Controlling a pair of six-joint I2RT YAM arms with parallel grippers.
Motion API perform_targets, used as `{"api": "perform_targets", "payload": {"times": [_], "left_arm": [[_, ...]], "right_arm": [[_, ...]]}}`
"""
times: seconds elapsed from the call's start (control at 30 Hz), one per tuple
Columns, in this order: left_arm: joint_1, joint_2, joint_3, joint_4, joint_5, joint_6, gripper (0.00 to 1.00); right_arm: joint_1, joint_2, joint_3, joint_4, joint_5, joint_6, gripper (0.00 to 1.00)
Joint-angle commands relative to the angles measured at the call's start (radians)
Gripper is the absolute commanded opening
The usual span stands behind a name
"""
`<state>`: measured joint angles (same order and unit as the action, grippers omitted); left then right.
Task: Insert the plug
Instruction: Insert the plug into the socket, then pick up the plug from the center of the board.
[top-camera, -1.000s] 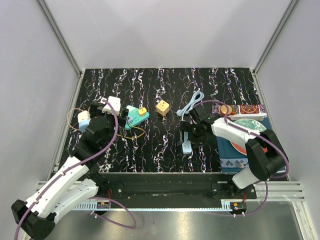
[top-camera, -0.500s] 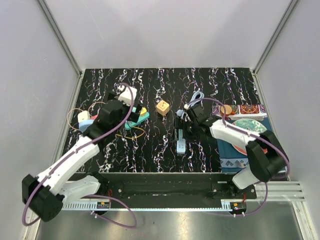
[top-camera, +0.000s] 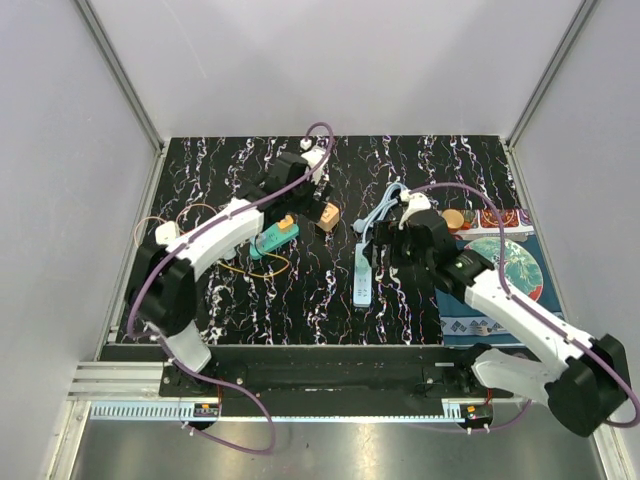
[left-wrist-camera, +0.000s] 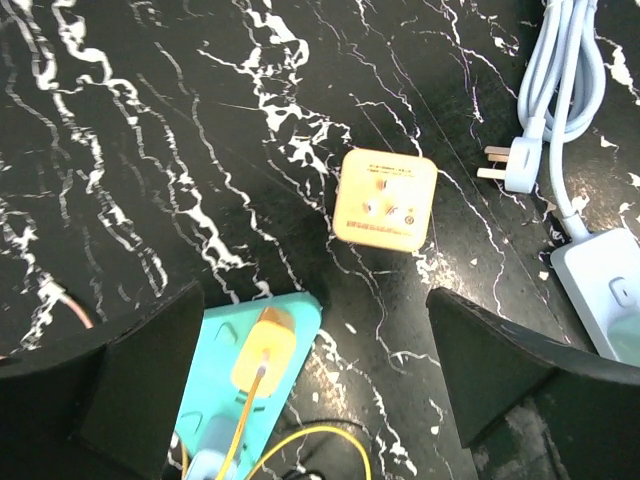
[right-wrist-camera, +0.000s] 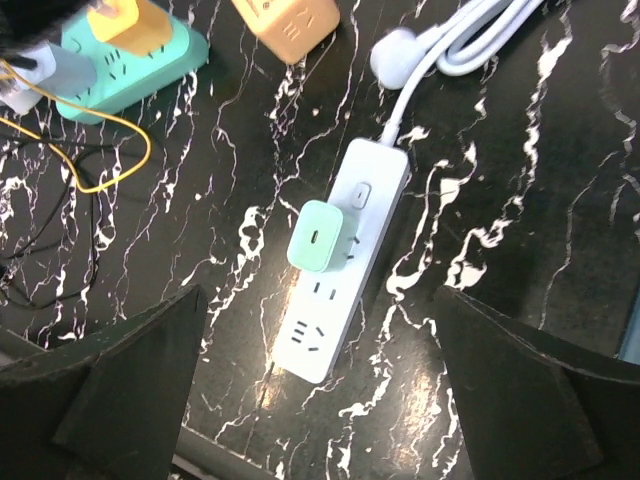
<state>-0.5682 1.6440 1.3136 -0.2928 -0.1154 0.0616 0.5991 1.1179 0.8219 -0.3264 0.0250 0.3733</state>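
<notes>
Swung over from the near-left corner, the left arm (top-camera: 232, 222) hangs above the orange cube adapter (left-wrist-camera: 385, 198), its jaws spread and empty. The right jaws are likewise released over the white power strip (right-wrist-camera: 310, 350). The right wrist view shows the mint plug (right-wrist-camera: 318, 238) seated mid-strip, port upward. The left wrist view catches only the strip's end. The strip's long axis runs near-to-far on the bench (top-camera: 300, 290).

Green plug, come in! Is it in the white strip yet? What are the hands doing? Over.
Left gripper open, empty. Right gripper open, empty, above white strip. Green plug looks seated in it. Nothing blocking.
</notes>
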Motion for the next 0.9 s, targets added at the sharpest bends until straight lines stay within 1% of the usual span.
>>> {"api": "perform_targets", "payload": {"times": [0.0, 0.03, 0.07, 0.2, 0.37, 0.6, 0.73, 0.83, 0.87], "left_arm": [[0.005, 0.12, 0.145, -0.048, 0.065, 0.012, 0.99], [0.005, 0.14, 0.16, -0.052, 0.068, 0.024, 0.99], [0.007, 0.173, 0.182, -0.058, 0.072, 0.03, 0.99], [0.007, 0.249, 0.226, -0.058, 0.111, 0.037, 0.99], [0.005, 0.347, 0.28, -0.066, 0.141, 0.038, 0.99], [0.008, 0.434, 0.337, -0.078, 0.194, 0.05, 0.96], [0.008, 0.479, 0.377, -0.115, 0.224, 0.053, 0.87], [0.008, 0.496, 0.391, -0.137, 0.247, 0.052, 0.85], [0.008, 0.497, 0.392, -0.144, 0.261, 0.049, 0.82]], "right_arm": [[-0.005, -0.137, -0.099, 0.148, 0.118, -0.112, 1.0], [-0.004, -0.168, -0.127, 0.224, 0.118, -0.12, 1.0], [-0.004, -0.22, -0.153, 0.257, 0.118, -0.129, 1.0], [-0.005, -0.308, -0.248, 0.316, 0.151, -0.126, 1.0], [-0.005, -0.407, -0.358, 0.466, 0.133, -0.131, 1.0], [-0.004, -0.371, -0.371, 0.49, 0.119, -0.132, 1.0], [-0.004, -0.349, -0.371, 0.504, 0.099, -0.137, 1.0], [-0.004, -0.34, -0.377, 0.512, 0.093, -0.142, 1.0], [-0.004, -0.337, -0.379, 0.515, 0.092, -0.142, 1.0]]}}
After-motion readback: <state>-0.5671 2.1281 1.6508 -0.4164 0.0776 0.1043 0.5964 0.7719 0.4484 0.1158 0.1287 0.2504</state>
